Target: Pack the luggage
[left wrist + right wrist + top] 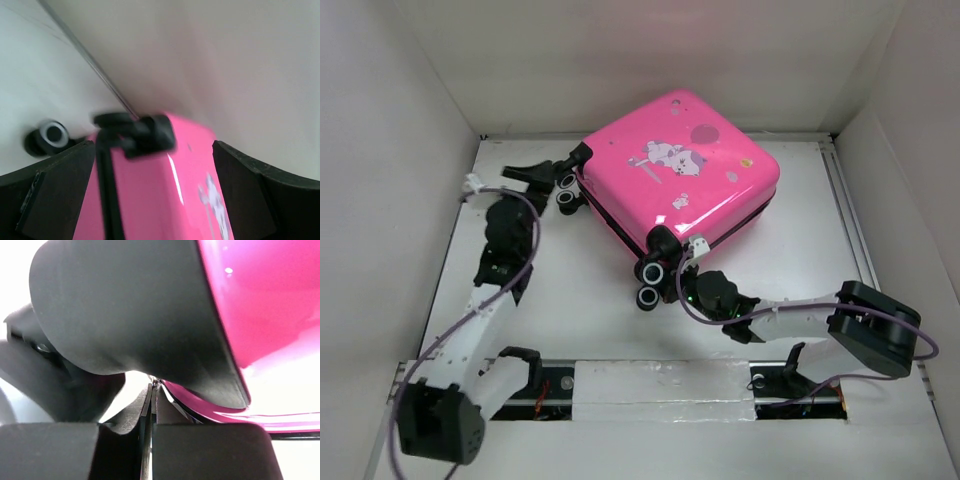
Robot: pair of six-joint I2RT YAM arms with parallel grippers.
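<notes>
Your left tool (534, 174) stands wide open, with the pink suitcase (680, 170) just ahead of it. Your right tool (151, 405) is closed at the suitcase's near corner, beside a wheel (652, 272).

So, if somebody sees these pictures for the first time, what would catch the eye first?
First the luggage: glossy hot pink with a cartoon animal print, it lies closed and flat at the far middle of the white table. Next, the left gripper is wide open at its far-left corner beside two small wheels. The right gripper is shut at the near corner, close to the other wheels.
</notes>
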